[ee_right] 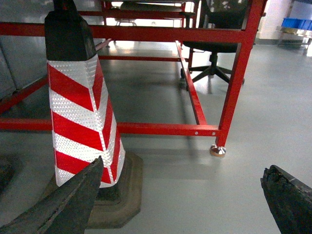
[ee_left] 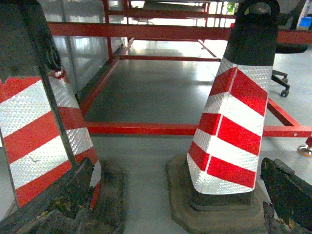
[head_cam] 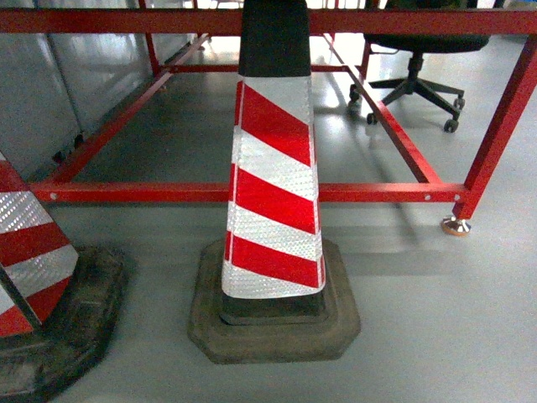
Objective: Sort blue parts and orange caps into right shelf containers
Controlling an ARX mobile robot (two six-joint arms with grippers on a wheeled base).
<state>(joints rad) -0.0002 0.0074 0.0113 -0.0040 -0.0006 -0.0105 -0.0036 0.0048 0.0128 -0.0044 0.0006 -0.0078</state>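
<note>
Both end effectors spread, holding nothing: left end effector [ee_left: 175, 204], right end effector [ee_right: 180, 204]. Striped traffic cone [head_cam: 273, 176] on floor before red frame [head_cam: 252, 192]. Blue crates [ee_right: 297, 23] far right background.

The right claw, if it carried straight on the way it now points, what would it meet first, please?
Probably bare grey floor: nothing lies between the open right claw fingers. Further on stand the red frame's leg and foot. The striped cone sits left of that line. Depth is unclear.
</note>
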